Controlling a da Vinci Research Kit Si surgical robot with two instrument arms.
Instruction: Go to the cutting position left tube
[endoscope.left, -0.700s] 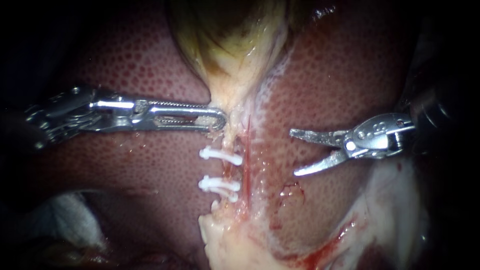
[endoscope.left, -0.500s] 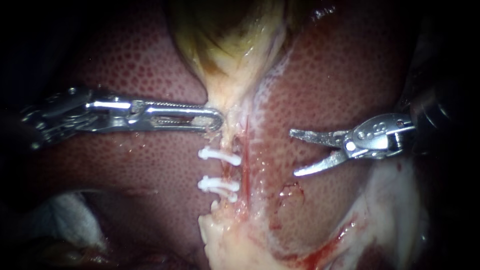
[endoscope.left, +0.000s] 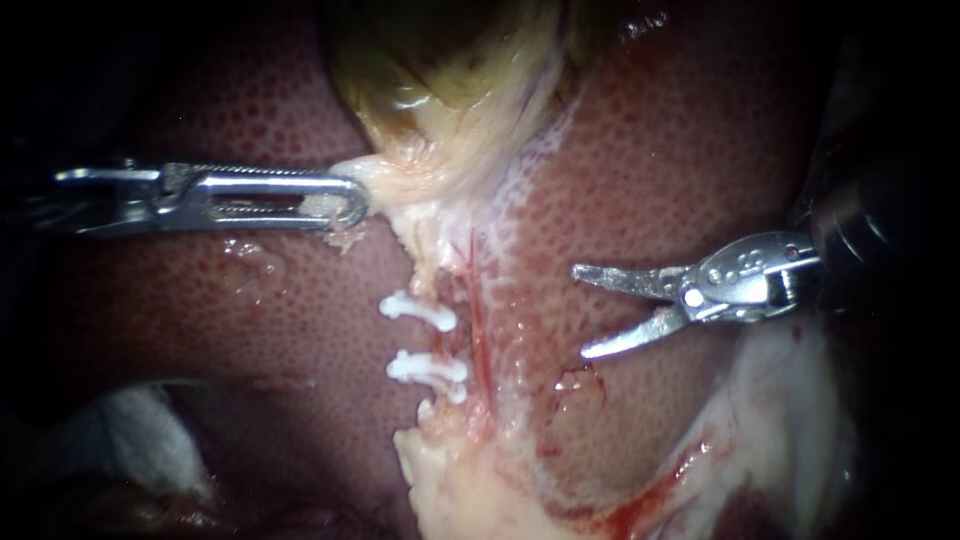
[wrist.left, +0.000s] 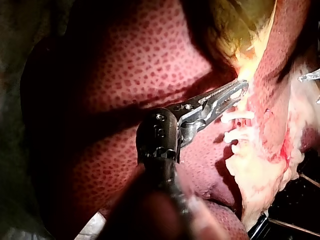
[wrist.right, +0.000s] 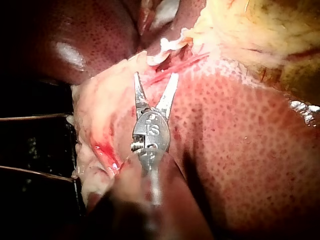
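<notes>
In the endoscope view, the left instrument (endoscope.left: 350, 198) has its jaws clamped on the pale neck of the gallbladder (endoscope.left: 440, 90), stretching it toward its own shaft. The right instrument (endoscope.left: 579, 311) hangs over the liver (endoscope.left: 680, 150), its two blades apart with nothing between them. The left tube (endoscope.left: 446, 342) lies ahead of those blades, not yet reached, and carries two white clips (endoscope.left: 418, 311). A thin red strand (endoscope.left: 478, 330) runs between the blade tips and that tube.

In the left wrist view, the left instrument (wrist.left: 241, 89) grips tissue at its tip, with the clips (wrist.left: 237, 116) just beside the jaws.

In the right wrist view, the right instrument (wrist.right: 155, 77) is spread wide. The clips (wrist.right: 164, 47) are straight ahead of it, and the red strand (wrist.right: 181, 64) crosses just beyond its tips.

To my eye, the approach needs the blades held apart and brought in square to the tube. They should aim for the bare stretch between the two clips and clear the red strand without nicking it, while the left instrument holds the tension.
</notes>
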